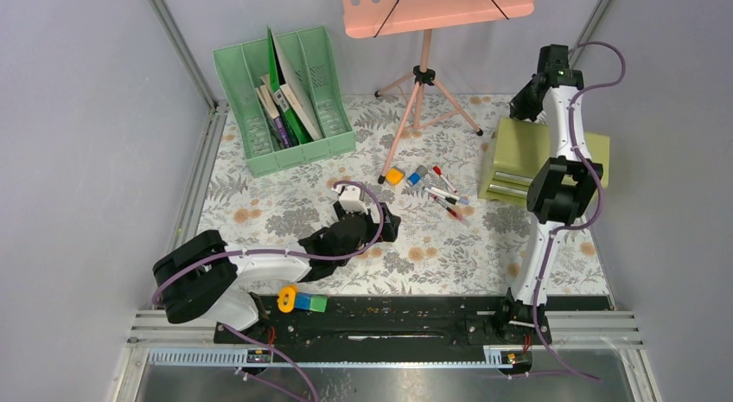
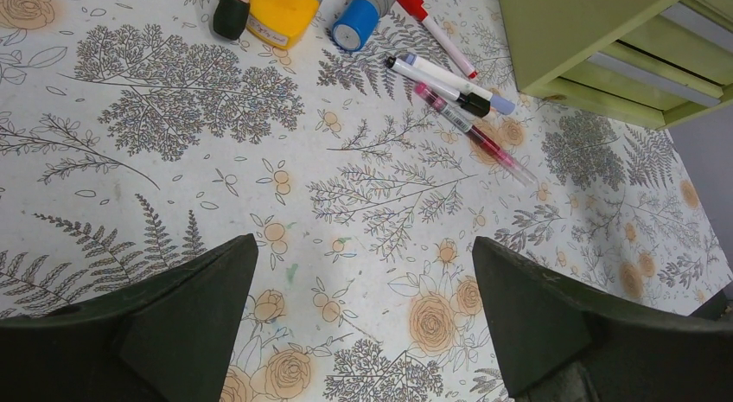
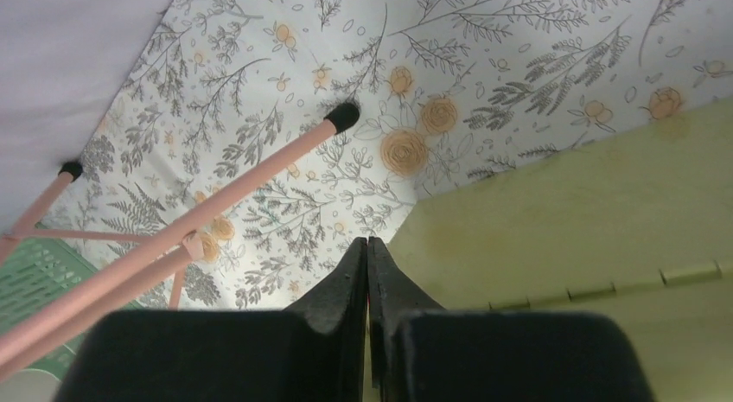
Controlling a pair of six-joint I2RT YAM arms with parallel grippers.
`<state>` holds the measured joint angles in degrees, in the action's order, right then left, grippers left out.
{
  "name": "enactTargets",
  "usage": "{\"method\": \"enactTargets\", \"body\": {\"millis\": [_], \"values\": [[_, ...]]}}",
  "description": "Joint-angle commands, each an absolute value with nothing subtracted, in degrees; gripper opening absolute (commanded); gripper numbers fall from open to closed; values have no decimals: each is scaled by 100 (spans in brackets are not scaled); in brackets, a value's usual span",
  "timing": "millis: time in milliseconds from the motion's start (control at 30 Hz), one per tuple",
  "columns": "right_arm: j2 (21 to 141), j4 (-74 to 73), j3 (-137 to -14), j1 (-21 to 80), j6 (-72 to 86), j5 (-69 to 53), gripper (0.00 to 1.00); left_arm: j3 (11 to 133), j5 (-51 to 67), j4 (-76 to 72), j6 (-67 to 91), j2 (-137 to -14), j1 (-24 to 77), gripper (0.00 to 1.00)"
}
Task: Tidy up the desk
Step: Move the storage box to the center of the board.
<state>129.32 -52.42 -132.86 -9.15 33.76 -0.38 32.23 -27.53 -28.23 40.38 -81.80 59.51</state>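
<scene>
The desk [image 1: 277, 216] is covered by a pale cloth with fern leaves and orange flowers. Near its middle lie a yellow block [image 1: 395, 175], a blue-capped stick [image 1: 417, 175] and several pens [image 1: 449, 199]. My left gripper [image 1: 389, 222] hovers low just left of them, open, with only bare cloth between its fingers [image 2: 216, 290]. In the left wrist view the yellow block [image 2: 281, 11], the blue cap [image 2: 354, 26] and the pens [image 2: 449, 82] lie ahead of the left gripper [image 2: 363, 251]. My right gripper [image 1: 522, 110] is shut and empty, held over the back left corner of the olive drawer box [image 3: 562, 220].
A green file rack [image 1: 285, 99] with books stands at the back left. A pink music stand [image 1: 423, 69] has its legs [image 3: 259, 173] spread behind the pens. The olive drawer box [image 1: 540, 160] sits at the right. A yellow ring and coloured blocks [image 1: 301, 301] rest on the near rail.
</scene>
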Motion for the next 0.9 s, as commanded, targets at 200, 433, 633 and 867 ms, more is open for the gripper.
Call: {"method": "enactTargets", "body": {"millis": [200,433,633,867], "values": [[10531,-4166,-11022,-839,3431,875,49,3191,-2971,-3167,4052,-8023,5950,98],[9367,-3012,-9161,-1407,4463,517,76,3134,-2967,-3205,4056,-7965,5950,98],[9148,-3202,-8898,-1630,4522,-145,81,3343,-2718,-3230,3882,-8033,5951,98],[8299,-3257,-7984,-1635,4278,-643,86,4762,-1367,-2742,3712,-8820,6010,98]]}}
